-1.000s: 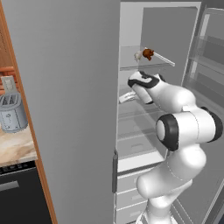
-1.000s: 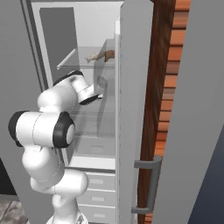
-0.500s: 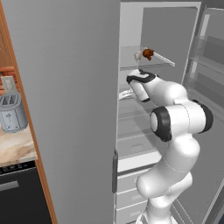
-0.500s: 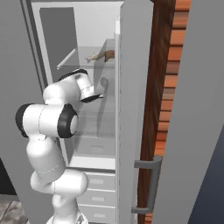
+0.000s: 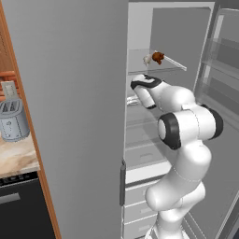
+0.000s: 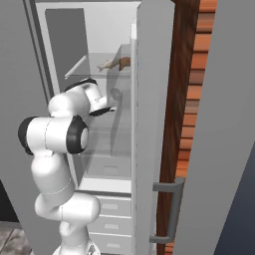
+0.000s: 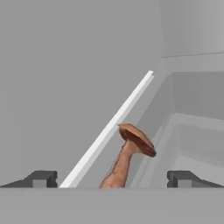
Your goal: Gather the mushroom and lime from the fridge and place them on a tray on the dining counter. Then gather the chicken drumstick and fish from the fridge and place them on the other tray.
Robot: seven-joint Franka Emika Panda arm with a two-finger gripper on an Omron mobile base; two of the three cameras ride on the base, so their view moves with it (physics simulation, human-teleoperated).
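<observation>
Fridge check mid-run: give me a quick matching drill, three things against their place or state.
Things:
1. mushroom
2. chicken drumstick
3. gripper

States:
A. on the upper glass shelf
B. open, holding nothing
C. between the finger tips, lying on a shelf below the drumstick's

Pairs: 1-C, 2-A, 3-B

White arm (image 5: 186,140); dark joints

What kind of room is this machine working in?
It looks like a home kitchen, computer-drawn. An open fridge with glass shelves holds a chicken drumstick and a mushroom, and a toaster stands on a stone counter to the left.
</observation>
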